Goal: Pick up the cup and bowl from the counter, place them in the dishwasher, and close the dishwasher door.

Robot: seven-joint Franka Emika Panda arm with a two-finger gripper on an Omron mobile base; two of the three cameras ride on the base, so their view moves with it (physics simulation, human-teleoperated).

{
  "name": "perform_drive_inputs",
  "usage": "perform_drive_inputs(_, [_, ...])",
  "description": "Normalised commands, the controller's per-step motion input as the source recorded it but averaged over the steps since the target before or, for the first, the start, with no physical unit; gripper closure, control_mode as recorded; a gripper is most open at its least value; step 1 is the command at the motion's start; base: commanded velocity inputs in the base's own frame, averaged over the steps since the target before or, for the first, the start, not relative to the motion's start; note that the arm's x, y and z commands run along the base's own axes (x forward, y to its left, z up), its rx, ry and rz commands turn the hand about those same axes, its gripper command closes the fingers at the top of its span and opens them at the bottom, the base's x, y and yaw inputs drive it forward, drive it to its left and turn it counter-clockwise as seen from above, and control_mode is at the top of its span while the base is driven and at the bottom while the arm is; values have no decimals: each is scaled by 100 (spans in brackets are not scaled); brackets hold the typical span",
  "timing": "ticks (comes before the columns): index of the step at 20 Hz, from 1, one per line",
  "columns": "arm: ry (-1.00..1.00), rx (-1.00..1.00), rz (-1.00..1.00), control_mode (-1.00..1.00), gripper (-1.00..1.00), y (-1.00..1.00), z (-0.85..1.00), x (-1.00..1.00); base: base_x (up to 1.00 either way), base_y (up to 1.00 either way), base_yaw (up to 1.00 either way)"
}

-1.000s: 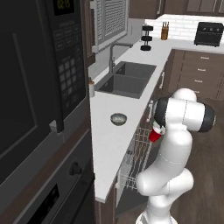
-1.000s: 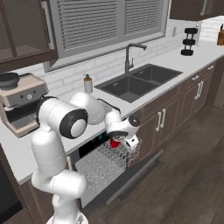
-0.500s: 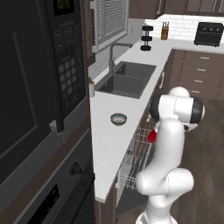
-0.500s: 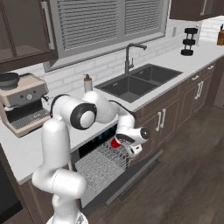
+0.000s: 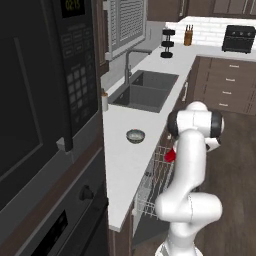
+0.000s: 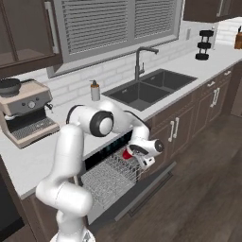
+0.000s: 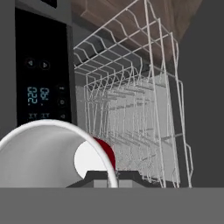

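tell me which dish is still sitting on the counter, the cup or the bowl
The bowl: small, grey and metallic, it rests on the counter in front of the sink. The red cup is held in the gripper over the dishwasher's white wire rack.

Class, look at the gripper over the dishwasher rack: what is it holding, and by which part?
The gripper holds the red cup by its rim, one finger inside the white interior.

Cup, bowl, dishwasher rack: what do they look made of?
Cup: probably plastic, glossy red outside, plain white inside, thin rim. Bowl on the counter: likely metal, grey sheen, light grey inside. Dishwasher rack: thin white wire, looks coated, an open grid of tines.
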Motion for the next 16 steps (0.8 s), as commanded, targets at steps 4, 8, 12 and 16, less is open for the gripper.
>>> perform_drive_inputs(4, [2,0,0,-100,100,0,-41,62,0,0,0])
perform_drive_inputs(8, [4,0,0,-100,100,0,-50,33,0,0,0])
perform_drive_inputs(12, [2,0,0,-100,100,0,-48,21,0,0,0])
perform_drive_inputs(16, [0,0,0,-100,100,7,-35,27,0,0,0])
